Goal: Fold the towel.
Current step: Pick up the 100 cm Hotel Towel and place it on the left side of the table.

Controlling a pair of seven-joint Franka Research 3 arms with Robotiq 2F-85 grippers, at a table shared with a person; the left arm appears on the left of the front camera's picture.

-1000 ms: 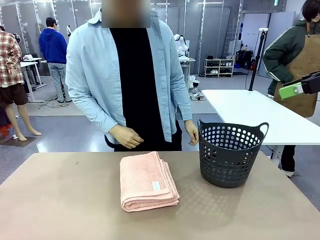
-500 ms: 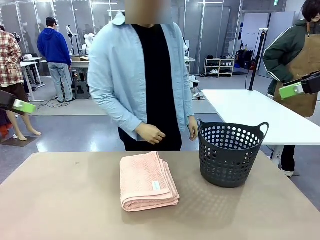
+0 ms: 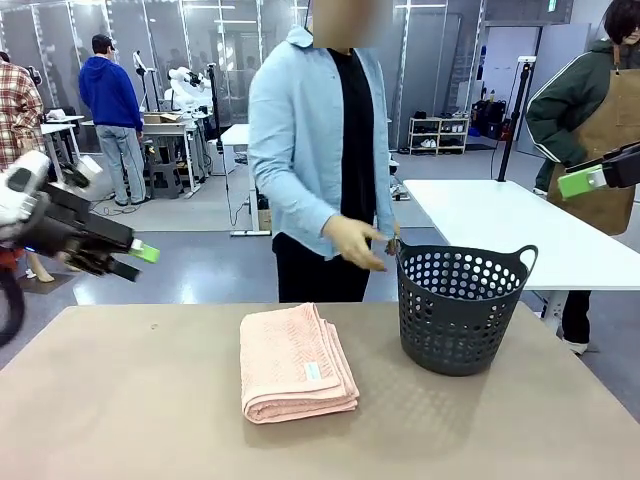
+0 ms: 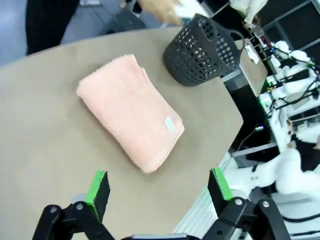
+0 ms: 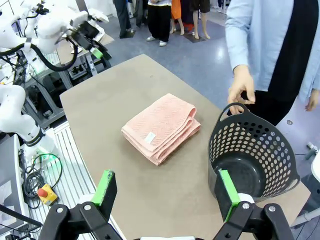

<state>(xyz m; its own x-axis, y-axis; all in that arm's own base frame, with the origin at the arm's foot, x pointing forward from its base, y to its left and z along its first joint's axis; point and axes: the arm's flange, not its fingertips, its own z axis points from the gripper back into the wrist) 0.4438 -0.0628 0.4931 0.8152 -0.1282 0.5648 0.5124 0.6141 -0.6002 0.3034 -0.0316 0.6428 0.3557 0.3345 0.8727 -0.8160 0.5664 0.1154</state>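
Towel: one pink towel (image 3: pixel 297 362), folded, lying flat in the middle of the worktop (image 3: pixel 120 410).
Room: bare worktop all around it.
Basket: one dark basket (image 3: pixel 462 308) just to its right, nothing inside.
Claws: left claw (image 4: pixel 157 189) and right claw (image 5: pixel 165 192) both spread wide, holding nothing.
Person: one hand (image 3: pixel 357 243) near the basket rim.

I'm seeing bright, even overhead light; the basket (image 3: pixel 465 305) is casting a soft, dotted shadow on the desk (image 3: pixel 150 400). The person's hand (image 3: pixel 355 242) is blurring slightly. Both wrist feeds are bending at their edges.
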